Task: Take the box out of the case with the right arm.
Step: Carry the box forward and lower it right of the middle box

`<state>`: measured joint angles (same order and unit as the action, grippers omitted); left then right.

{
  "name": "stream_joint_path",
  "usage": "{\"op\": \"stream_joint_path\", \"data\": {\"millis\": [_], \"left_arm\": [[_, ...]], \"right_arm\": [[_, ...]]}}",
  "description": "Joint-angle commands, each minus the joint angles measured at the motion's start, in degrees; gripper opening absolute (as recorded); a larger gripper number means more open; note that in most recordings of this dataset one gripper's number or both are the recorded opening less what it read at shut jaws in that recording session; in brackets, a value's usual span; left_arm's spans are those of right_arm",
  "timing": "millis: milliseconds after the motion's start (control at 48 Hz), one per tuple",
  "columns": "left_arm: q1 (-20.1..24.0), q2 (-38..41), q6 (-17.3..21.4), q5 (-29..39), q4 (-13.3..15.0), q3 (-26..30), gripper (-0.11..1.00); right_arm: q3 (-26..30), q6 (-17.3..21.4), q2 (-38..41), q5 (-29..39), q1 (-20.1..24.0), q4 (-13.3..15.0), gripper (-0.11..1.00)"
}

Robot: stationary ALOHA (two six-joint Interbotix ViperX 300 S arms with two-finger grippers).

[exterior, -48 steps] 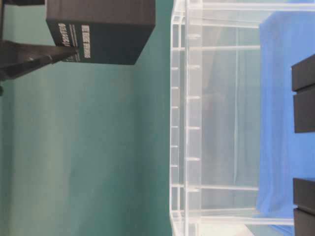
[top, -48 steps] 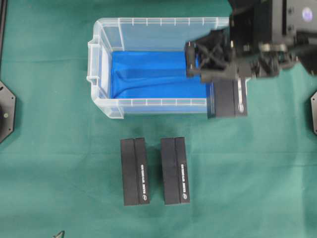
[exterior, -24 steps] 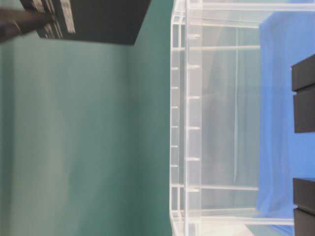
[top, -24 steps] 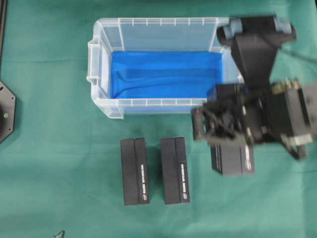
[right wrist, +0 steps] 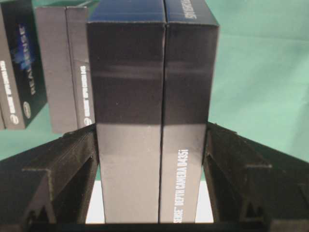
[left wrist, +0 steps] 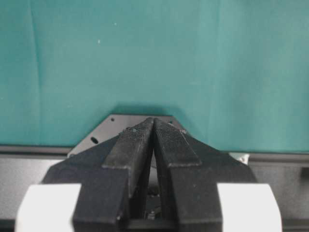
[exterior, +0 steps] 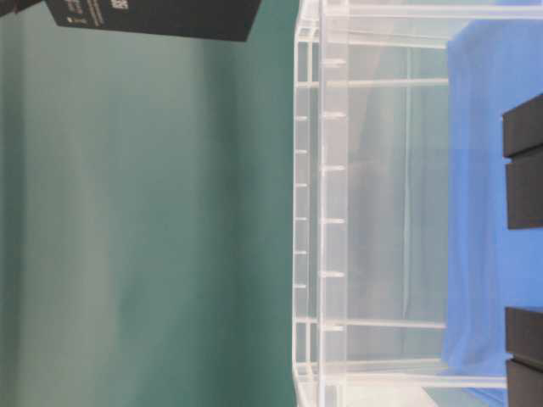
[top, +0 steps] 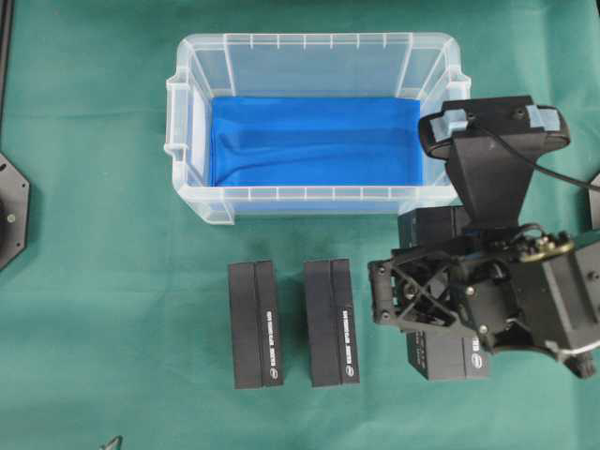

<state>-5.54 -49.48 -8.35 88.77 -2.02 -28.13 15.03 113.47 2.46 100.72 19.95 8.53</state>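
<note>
The right arm (top: 492, 183) reaches in from the right side, its wrist bent so the right gripper (top: 412, 298) points down toward the table. Its jaws are clamped on both flanks of a black box (right wrist: 152, 111). The left gripper (left wrist: 153, 140) has its fingertips pressed together, holding nothing.

You've got a green cloth (top: 112, 309) spread across the whole work surface, a few soft creases showing in it. Two black boxes lie flat on it in front of the bin: the left box (top: 256, 323) and the middle box (top: 332, 322), side by side, long sides parallel, a narrow strip of green between them, not touching. Each carries white lettering along its right half. At the left edge sits a black angular plate (top: 11, 211), partly cut off.
</note>
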Motion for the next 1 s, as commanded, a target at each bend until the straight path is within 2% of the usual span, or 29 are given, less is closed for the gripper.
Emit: {"op": "stream_joint_path", "data": {"millis": [0, 167, 333, 521, 646, 979], "left_arm": [[0.0, 0.44, 0.0, -0.26, -0.18, 0.53, 0.0], [0.0, 0.53, 0.0, -0.18, -0.18, 0.53, 0.0], [0.0, 0.62, 0.0, -0.26, -0.18, 0.53, 0.0], [-0.09, 0.7, 0.0, -0.26, -0.18, 0.53, 0.0], [0.0, 0.7, 0.0, -0.26, -0.18, 0.53, 0.0], [0.0, 0.7, 0.0, -0.26, -0.18, 0.53, 0.0]], "right_arm": [[0.97, 0.18, -0.53, 0.26, 0.18, 0.26, 0.64], [-1.05, 0.44, 0.09, -0.62, 0.18, -0.18, 0.64], [-5.71, 0.53, 0.09, -4.92, 0.18, -1.58, 0.64], [-14.5, 1.23, 0.18, -14.94, 0.18, -3.08, 0.64], [-20.48, 3.43, 0.18, -22.15, 0.18, -3.69, 0.64], [-31.73, 4.92, 0.18, -33.75, 0.18, -5.19, 0.64]]}}
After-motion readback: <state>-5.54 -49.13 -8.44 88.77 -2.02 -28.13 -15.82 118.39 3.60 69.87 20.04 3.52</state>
